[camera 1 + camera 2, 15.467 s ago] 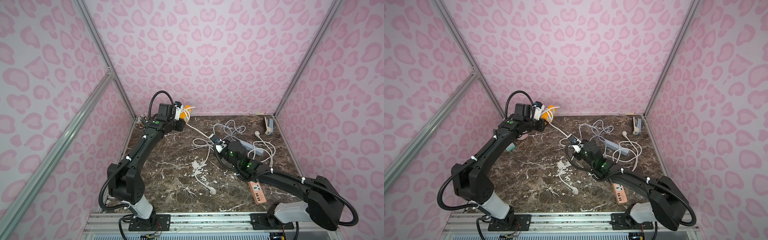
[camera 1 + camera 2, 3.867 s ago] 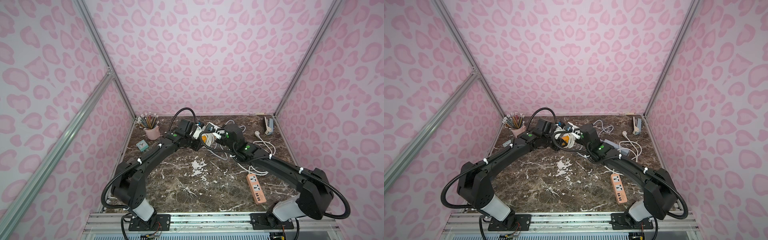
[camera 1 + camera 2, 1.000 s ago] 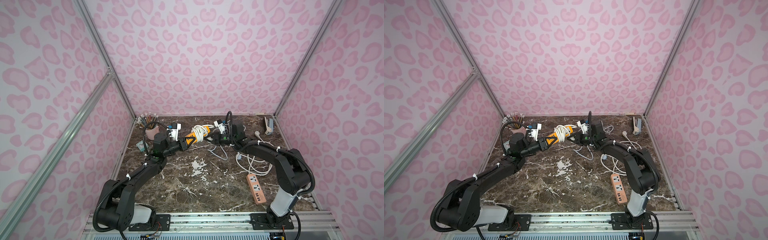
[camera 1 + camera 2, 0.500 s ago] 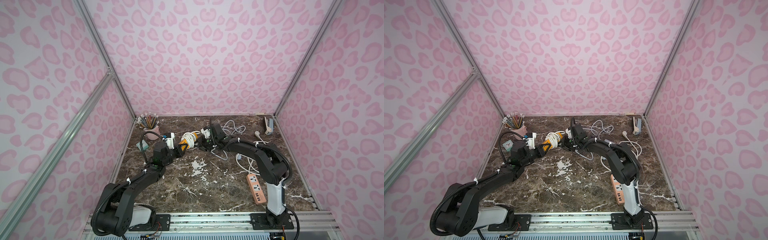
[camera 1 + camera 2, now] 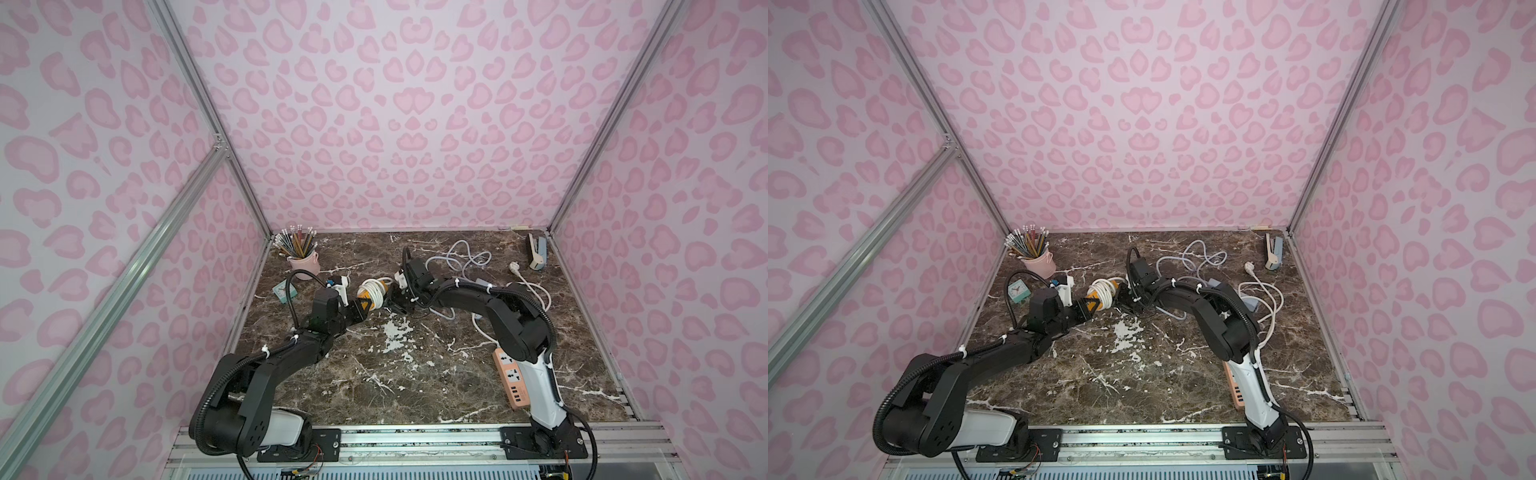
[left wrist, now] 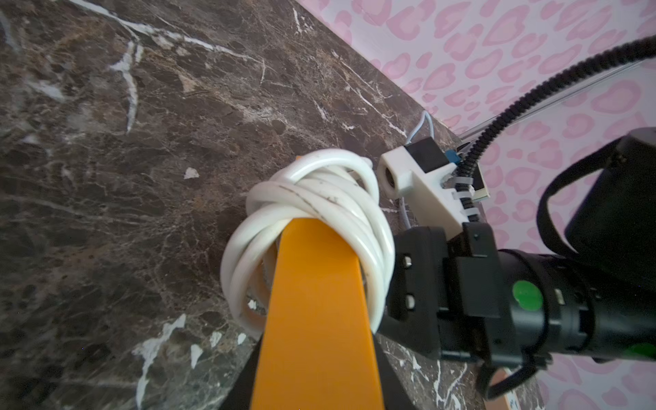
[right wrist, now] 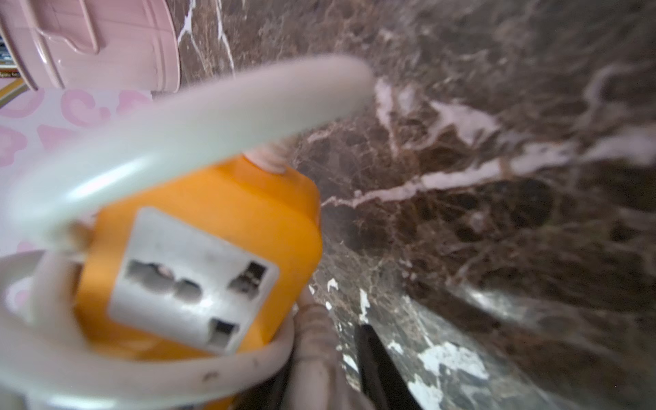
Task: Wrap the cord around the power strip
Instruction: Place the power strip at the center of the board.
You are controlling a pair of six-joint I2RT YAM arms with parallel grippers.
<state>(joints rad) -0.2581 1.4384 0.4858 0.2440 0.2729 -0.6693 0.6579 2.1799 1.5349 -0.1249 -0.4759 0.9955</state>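
A: Where does the power strip (image 6: 316, 301) sit against the pincers?
B: Between them, in both top views. The left gripper (image 5: 360, 309) is clamped on one end of it, and the left wrist view shows its black fingers (image 6: 241, 390) pressed to either side of the orange body. The right gripper (image 5: 392, 304) is just beside the other end, by the coil. Its jaws are apart
A: And on the table?
B: Toward the back left of the marble table (image 5: 415, 374), near the pink pencil cup (image 5: 304, 264) and the small clock (image 5: 286, 291). Whether it touches the marble I cannot tell
A: How does it look?
B: Orange, long and flat. The white cord (image 5: 371, 288) is wound round it in several overlapping turns, bunched at the end away from the left gripper. The right wrist view shows a white socket face (image 7: 191, 284) at that end. The cord leaves the orange body there through a ribbed collar, and one blurred loop arches over it
A: Any brand or lettering?
B: Nothing sharp enough to read
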